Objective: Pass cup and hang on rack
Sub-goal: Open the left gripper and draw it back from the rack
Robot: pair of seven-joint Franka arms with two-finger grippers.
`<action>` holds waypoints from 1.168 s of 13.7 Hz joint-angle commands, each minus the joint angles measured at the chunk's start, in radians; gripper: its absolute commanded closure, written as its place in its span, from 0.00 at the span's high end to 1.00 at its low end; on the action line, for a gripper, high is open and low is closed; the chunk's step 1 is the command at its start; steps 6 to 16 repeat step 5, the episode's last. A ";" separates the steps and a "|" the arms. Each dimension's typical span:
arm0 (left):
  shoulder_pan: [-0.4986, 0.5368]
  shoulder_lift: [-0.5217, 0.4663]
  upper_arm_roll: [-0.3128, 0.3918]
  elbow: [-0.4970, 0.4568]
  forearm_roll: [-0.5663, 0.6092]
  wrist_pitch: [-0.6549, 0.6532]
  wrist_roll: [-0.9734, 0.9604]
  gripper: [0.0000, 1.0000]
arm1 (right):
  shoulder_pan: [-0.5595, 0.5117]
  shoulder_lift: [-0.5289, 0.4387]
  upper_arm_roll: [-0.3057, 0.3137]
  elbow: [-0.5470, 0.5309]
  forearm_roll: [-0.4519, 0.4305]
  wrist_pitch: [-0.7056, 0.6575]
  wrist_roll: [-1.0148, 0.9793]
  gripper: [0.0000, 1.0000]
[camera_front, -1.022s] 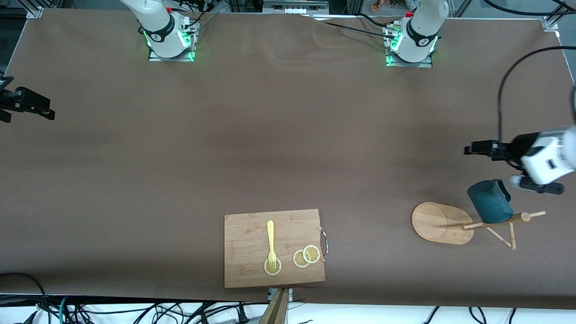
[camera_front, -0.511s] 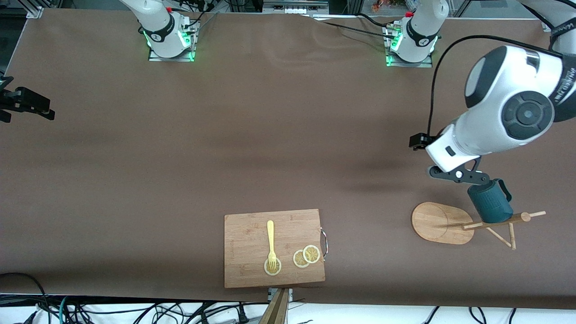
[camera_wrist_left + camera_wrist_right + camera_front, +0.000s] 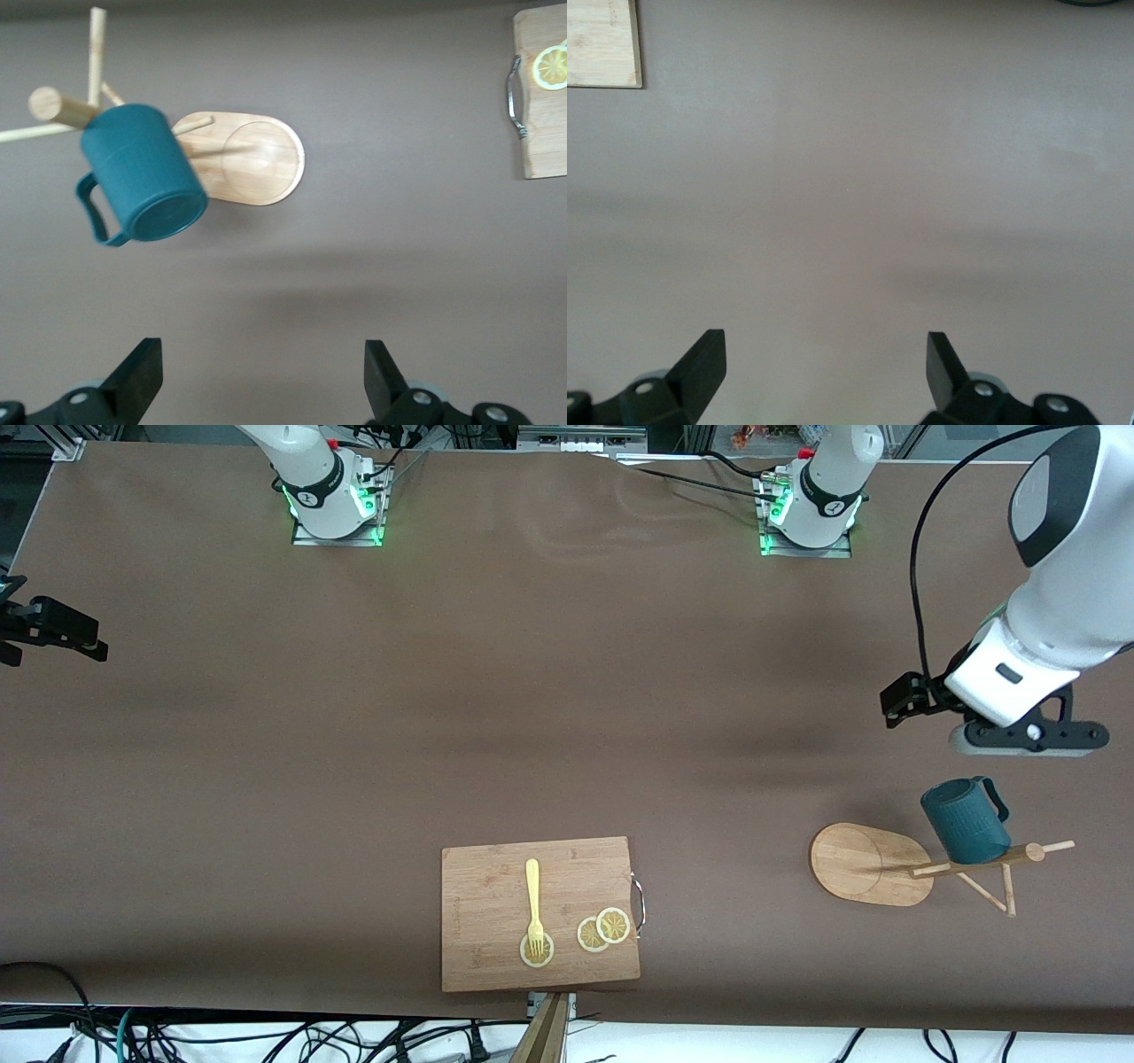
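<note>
**Cup on the rack, both tools empty**

The cup (image 3: 964,821) hangs on a peg of the rack (image 3: 873,864), tilted, with its loop handle turned toward the left arm's end of the worktop (image 3: 532,691). The rack stands near that end of the worktop, its oval base toward the cutting board (image 3: 539,912) and its pole and pegs showing past the cup. Judging by this, the hanging step looks done and what is in hand is the retreat.

The left tool (image 3: 1028,735) is over bare worktop near the cup, not touching it, its fingers spread apart and empty. The next move, as I judge it, calls only for lifting clear without brushing the pegs or jarring the cup off.

The right tool (image 3: 824,372) waits over bare worktop, fingers spread wide with nothing between them.

The front view shows the whole layout: the board carries a yellow fork (image 3: 533,903) and lemon slices (image 3: 603,929), well apart from the rack. The left wrist view also shows the cup's underside and its ribbed wall, and alone shows the gap between the left tool's fingers (image 3: 142,376). The right wrist view gives only a corner of the board.
</note>
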 commanded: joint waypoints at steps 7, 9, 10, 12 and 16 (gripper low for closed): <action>-0.021 -0.163 0.064 -0.219 -0.059 0.079 0.127 1.00 | -0.006 -0.005 0.006 0.001 -0.010 0.003 0.001 1.00; -0.021 -0.163 0.064 -0.219 -0.059 0.079 0.127 1.00 | -0.006 -0.005 0.006 0.001 -0.010 0.003 0.001 1.00; -0.021 -0.163 0.064 -0.219 -0.059 0.079 0.127 1.00 | -0.006 -0.005 0.006 0.001 -0.010 0.003 0.001 1.00; -0.021 -0.163 0.064 -0.219 -0.059 0.079 0.127 1.00 | -0.006 -0.005 0.006 0.001 -0.010 0.003 0.001 1.00; -0.021 -0.163 0.064 -0.219 -0.059 0.079 0.127 1.00 | -0.006 -0.005 0.006 0.001 -0.010 0.003 0.001 1.00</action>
